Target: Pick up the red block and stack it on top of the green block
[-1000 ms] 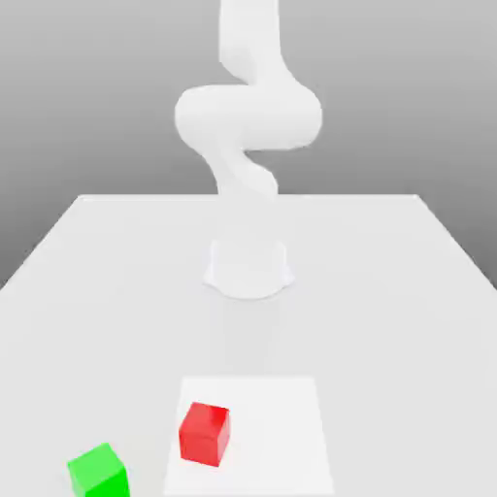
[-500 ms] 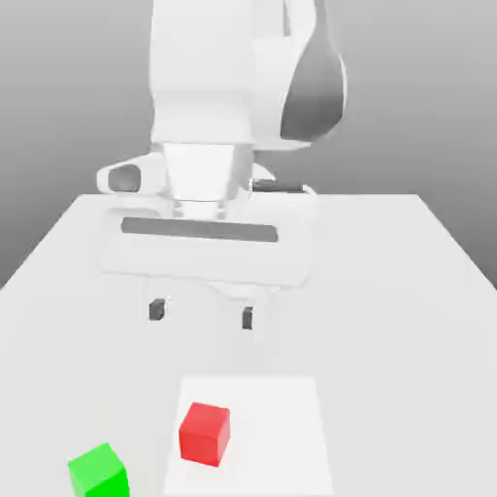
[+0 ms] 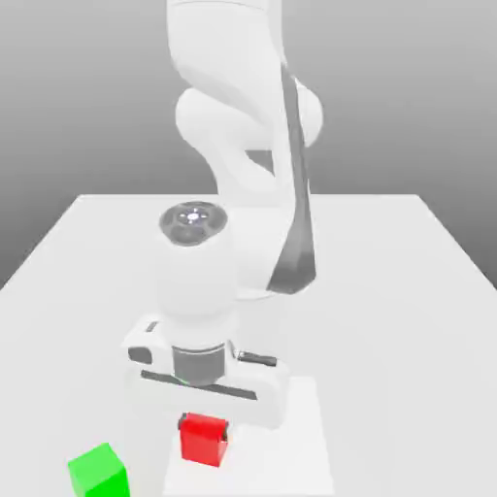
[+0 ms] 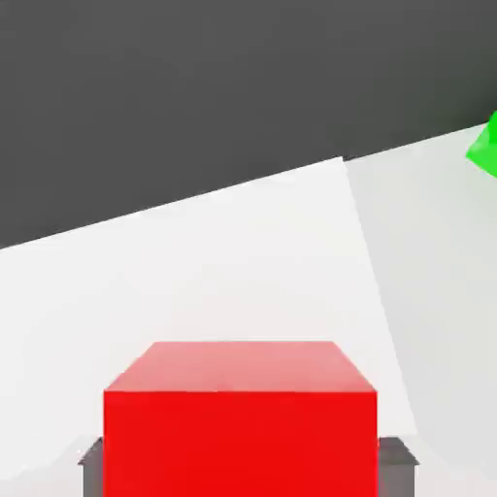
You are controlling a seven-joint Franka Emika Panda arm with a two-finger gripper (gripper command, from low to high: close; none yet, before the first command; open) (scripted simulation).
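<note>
Red from top to bottom, the block (image 3: pixel 203 442) sits on the white square (image 3: pixel 277 437) laid on the pale table (image 3: pixel 388 340), towards the exterior view's left side of that square. The white arm (image 3: pixel 254 116) reaches down over it, and the gripper (image 3: pixel 204 427) has its jaws clamped on the red block, one dark pad (image 4: pixel 92 471) against each of two opposite sides. In the hand view the block stands between the pads with its flat faces meeting them, and no gap shows on either side. The green block (image 3: pixel 98 473) rests on the table, apart from the red one and off the white square, farther to the exterior view's left and cut by the bottom edge of that view. Its top is bare, and it stands turned at an angle to the square's edges
</note>
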